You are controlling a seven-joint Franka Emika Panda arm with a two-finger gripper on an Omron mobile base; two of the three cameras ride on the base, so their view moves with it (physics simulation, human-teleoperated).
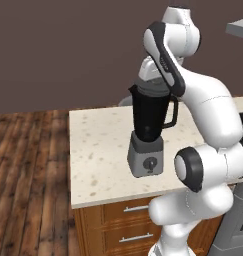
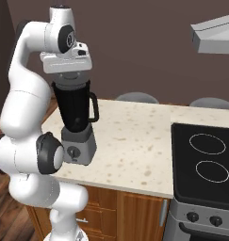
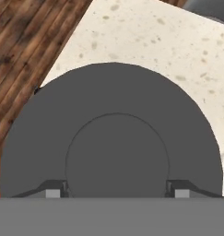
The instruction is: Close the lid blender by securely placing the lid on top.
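where it tops the blender (image 1: 150, 117), lid (image 3: 111, 143) looks flat, grey.

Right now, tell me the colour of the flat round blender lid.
Dark grey, plain; the flat round blender lid shows best in the hand view.

Black blender (image 1: 150, 131) on speckled counter (image 1: 100, 155), lid (image 1: 152, 89) at its rim

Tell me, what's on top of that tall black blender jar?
A flat round dark grey lid sits at the rim of the tall black blender jar, with the robot's gripper directly above it. The hand hides whether the lid is fully seated.
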